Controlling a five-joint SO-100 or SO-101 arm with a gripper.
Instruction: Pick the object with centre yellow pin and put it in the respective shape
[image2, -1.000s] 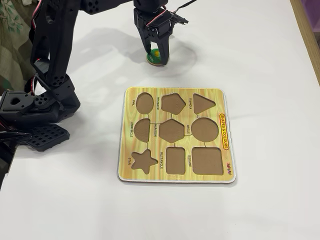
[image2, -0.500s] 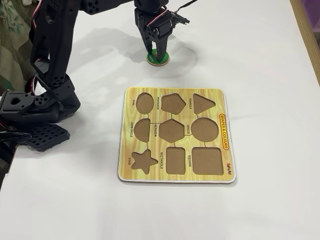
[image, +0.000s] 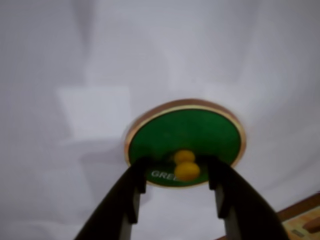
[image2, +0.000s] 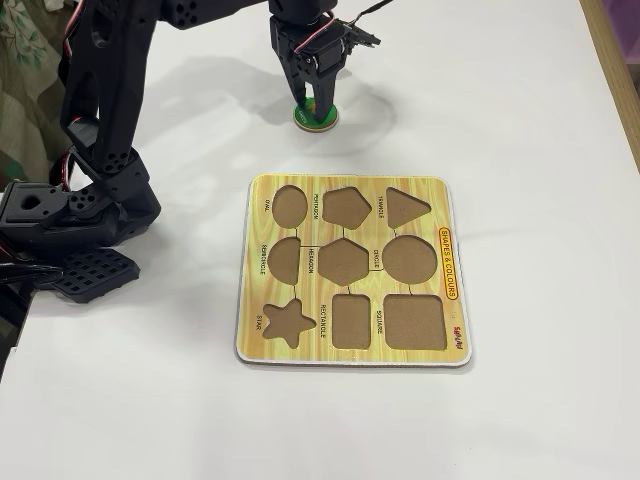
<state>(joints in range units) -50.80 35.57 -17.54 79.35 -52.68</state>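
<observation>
A green round piece (image: 192, 132) with a wooden rim and a yellow centre pin (image: 186, 166) lies flat on the white table. In the fixed view the green piece (image2: 316, 121) is at the top, beyond the puzzle board. My gripper (image: 177, 165) is open, with its two dark fingers low on either side of the pin and not touching it. In the fixed view the gripper (image2: 315, 102) points straight down onto the piece. The yellow shape board (image2: 452, 262) lies flat in the middle, and its round hole (image2: 410, 258) is empty.
The board's other cut-outs, among them a star (image2: 288, 320), a square (image2: 413, 322) and a triangle (image2: 408, 206), are all empty. A corner of the board (image: 305, 220) shows at the wrist view's lower right. The arm's black base (image2: 70, 240) stands at the left.
</observation>
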